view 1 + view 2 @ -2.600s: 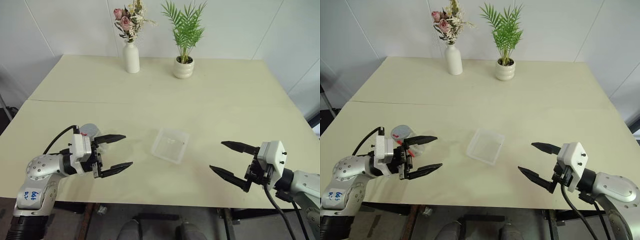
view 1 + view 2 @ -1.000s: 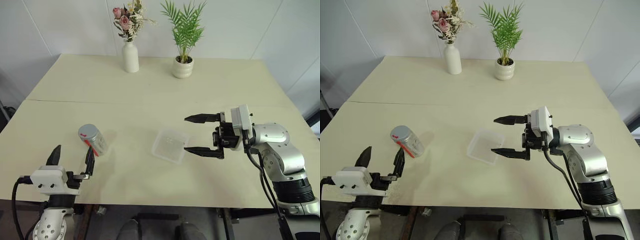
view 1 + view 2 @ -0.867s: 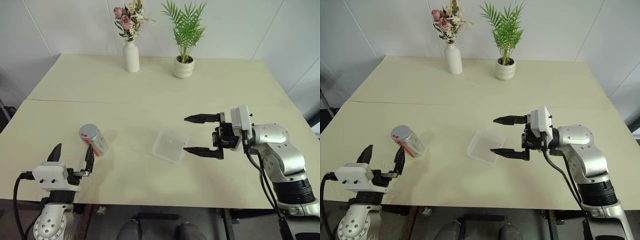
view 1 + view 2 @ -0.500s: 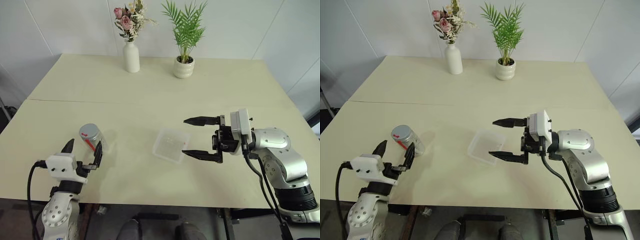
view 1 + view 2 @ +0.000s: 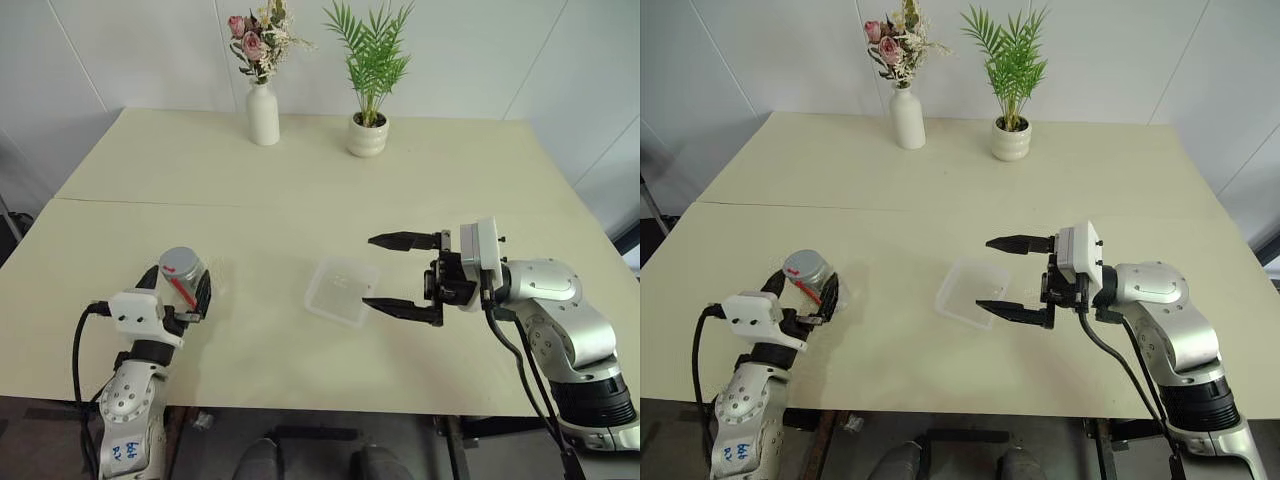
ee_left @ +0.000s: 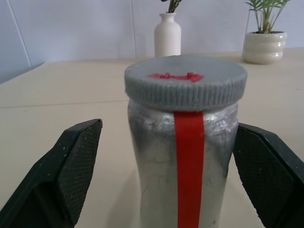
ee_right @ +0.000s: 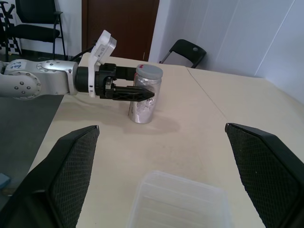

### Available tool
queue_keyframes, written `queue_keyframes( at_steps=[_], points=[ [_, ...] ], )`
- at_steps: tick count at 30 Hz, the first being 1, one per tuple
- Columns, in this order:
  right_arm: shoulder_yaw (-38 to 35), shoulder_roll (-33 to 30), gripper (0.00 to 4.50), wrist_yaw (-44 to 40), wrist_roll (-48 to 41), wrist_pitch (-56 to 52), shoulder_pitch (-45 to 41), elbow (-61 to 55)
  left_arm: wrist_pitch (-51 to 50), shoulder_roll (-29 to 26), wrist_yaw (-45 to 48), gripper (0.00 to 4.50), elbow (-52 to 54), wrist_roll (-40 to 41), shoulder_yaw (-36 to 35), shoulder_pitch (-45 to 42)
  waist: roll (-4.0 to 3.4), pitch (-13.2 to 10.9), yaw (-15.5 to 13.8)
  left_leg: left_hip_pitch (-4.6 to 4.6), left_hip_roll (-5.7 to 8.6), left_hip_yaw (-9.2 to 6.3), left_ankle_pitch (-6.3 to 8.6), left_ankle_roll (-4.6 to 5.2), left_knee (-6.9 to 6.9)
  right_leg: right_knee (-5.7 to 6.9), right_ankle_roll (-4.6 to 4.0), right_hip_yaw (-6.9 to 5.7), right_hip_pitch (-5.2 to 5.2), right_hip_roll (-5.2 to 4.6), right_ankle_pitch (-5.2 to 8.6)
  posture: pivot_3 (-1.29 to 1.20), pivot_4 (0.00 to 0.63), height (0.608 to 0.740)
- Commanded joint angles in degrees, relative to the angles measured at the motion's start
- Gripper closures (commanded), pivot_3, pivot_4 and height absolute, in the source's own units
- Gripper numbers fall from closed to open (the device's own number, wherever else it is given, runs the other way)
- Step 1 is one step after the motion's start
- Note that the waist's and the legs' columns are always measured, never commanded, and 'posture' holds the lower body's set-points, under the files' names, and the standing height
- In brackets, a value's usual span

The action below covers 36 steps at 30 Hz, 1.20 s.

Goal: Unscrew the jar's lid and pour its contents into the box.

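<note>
While a white vase of flowers (image 5: 263, 112) and a potted plant (image 5: 367, 133) stand at the table's (image 5: 300, 190) far edge, the left gripper (image 5: 175, 292) brackets the upright jar (image 5: 184, 277), lid (image 6: 185, 80) on, fingers wide and not touching. The right gripper (image 5: 385, 272), spread wide and empty, hovers beside the box (image 5: 341, 291) mid-table.

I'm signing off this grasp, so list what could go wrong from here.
1. The left hand stands open astride the jar without touching it; an off-centre close could tip the upright jar.
2. The lid is still on, so the jar must be held firmly or it may spin during unscrewing.
3. The right hand hangs open beside the box and could nudge this light box.
</note>
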<state>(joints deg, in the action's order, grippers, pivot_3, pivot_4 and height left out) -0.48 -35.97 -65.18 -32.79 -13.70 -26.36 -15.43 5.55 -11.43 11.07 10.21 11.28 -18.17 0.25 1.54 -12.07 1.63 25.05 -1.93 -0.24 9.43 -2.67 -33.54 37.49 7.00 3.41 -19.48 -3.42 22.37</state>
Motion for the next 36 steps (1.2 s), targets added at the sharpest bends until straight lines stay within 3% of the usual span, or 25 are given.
queue_keyframes(
  at_steps=[1,4,10,16,19,27,31,36],
  points=[
    [-1.7,-0.3,0.00,1.1,-0.8,0.2,0.8,-2.7,2.3,-0.7,0.6,0.07,-0.4,-0.4,0.7,-1.0,0.00,0.0,0.0,0.01,0.00,0.00,0.00,0.00,0.00,-0.01,0.01,0.00,-0.01,0.00,0.00,0.00,0.150,0.740],
    [-1.8,-0.4,0.00,1.5,-0.9,0.2,1.0,-3.0,2.5,-0.9,0.4,0.46,-0.7,-0.5,1.0,-1.3,0.00,0.0,0.0,0.00,-0.01,-0.01,0.00,0.00,0.02,0.01,0.01,-0.02,-0.02,0.02,0.00,0.00,0.150,0.740],
    [-1.7,-0.3,0.00,2.3,-0.9,0.3,1.2,-3.3,2.5,-1.2,0.0,2.10,-0.7,-0.9,1.4,-1.9,0.00,0.0,0.0,0.00,-0.01,-0.01,0.00,0.00,0.00,0.01,0.01,-0.01,-0.01,0.01,0.00,0.00,0.150,0.740],
    [-0.9,0.4,0.00,2.9,-0.3,0.7,0.9,-2.9,0.6,-1.8,0.2,2.10,1.7,-0.6,1.8,-1.8,0.00,0.0,0.0,0.00,-0.01,-0.01,0.00,0.00,0.01,0.01,0.01,-0.01,-0.02,0.01,-0.01,0.00,0.150,0.740],
    [-0.3,0.8,0.00,4.0,-0.6,-1.1,-0.3,-3.0,-0.7,-4.1,5.0,2.10,3.7,2.5,3.0,-2.3,0.00,0.0,0.0,0.00,-0.01,-0.01,0.00,0.00,0.01,0.01,0.01,-0.01,-0.01,0.01,-0.01,0.00,0.150,0.740],
    [5.1,7.8,0.00,17.5,0.4,-15.3,-11.0,-3.9,-5.5,-13.4,19.6,2.10,4.5,11.4,5.6,-8.7,-0.01,0.0,0.1,-0.08,-0.11,0.00,-0.05,-0.09,0.15,0.11,-0.10,-0.01,-0.07,0.03,0.00,0.00,0.150,0.740],
    [7.3,14.3,0.00,25.4,1.1,-20.7,-15.2,-3.1,-7.3,-13.0,22.3,2.10,1.8,13.2,7.9,-15.0,-0.01,0.0,0.0,0.07,-0.10,-0.02,-0.08,-0.12,0.20,0.12,-0.11,-0.03,-0.25,0.03,0.01,0.00,0.150,0.740],
    [9.5,18.4,0.00,29.2,3.2,-22.4,-16.0,-2.5,-8.5,-10.5,23.4,2.10,-0.4,12.7,11.6,-19.1,-0.01,0.0,0.0,0.11,-0.06,0.00,-0.08,-0.11,0.25,0.05,-0.08,-0.04,-0.25,0.01,0.02,0.00,0.150,0.740]
  ],
)
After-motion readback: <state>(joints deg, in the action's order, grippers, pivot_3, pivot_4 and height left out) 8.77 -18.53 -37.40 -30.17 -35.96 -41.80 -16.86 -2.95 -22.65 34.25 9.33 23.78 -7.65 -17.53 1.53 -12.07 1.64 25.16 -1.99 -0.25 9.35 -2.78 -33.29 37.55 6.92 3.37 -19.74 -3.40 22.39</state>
